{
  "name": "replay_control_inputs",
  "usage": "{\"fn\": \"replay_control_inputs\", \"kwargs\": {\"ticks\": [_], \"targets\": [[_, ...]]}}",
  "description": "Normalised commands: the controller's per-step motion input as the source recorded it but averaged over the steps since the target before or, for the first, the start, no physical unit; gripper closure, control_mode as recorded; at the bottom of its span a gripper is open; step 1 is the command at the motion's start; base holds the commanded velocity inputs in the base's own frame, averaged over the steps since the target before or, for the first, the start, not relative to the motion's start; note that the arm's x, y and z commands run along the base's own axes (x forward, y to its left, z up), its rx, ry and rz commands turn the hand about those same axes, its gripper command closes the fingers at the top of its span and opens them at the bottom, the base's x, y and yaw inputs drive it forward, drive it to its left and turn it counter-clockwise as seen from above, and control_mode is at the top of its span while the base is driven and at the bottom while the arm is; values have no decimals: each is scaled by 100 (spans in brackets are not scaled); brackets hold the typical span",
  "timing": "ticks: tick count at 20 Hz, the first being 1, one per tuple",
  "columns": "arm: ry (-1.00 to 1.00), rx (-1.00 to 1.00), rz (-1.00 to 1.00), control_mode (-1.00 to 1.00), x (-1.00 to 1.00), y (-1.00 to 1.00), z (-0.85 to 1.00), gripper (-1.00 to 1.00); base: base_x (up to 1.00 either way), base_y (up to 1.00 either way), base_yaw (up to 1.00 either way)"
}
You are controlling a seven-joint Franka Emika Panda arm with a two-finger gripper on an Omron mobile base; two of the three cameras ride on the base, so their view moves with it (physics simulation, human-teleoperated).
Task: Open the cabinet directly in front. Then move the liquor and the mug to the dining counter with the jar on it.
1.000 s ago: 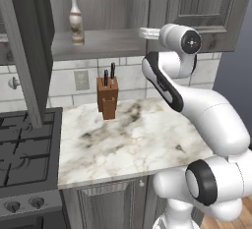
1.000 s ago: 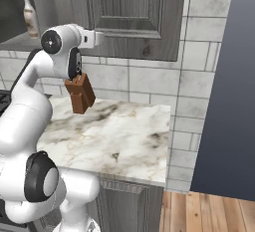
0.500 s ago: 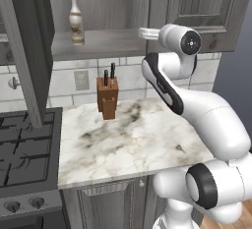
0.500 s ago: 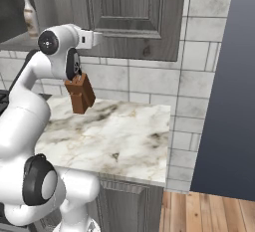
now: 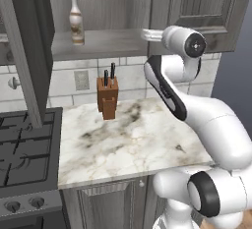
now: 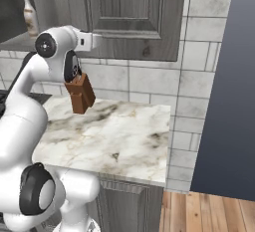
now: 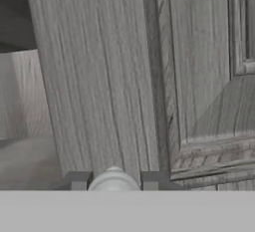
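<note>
Bottle (image 5: 75, 18) stands upright, neck up, on shelf (image 5: 101, 44) of cabinet (image 5: 206, 7) w/ left door (image 5: 27, 56) open; pale cream, brown label band. Gripper (image 7: 114, 179) closed on right door's round knob (image 7: 114, 178).

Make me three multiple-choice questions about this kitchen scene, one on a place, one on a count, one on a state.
1. Where does the liquor stand?
A. on the open cabinet shelf
B. on the worktop
C. on the stove

2. How many handles stick out of the knife block?
A. two
B. five
C. none

3. How is the right cabinet door?
A. slightly ajar
B. swung wide
C. missing

Answers: A, it stands on the shelf; A, two dark handles show; A, it is slightly ajar, the hand closed on its knob.
</note>
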Motion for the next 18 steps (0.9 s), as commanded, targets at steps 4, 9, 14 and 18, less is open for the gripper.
{"fn": "replay_control_inputs", "kwargs": {"ticks": [4, 9, 14, 18], "targets": [[-2, 5, -5, -100, -74, -77, 0, 100, 0, 0, 0], [-1, 7, -8, -100, -82, -95, 0, 100, 0, 0, 0], [-3, 10, -9, -100, -90, -100, 0, 100, 0, 0, 0], [-5, 10, -10, -100, -88, -100, 0, 100, 0, 0, 0]]}}
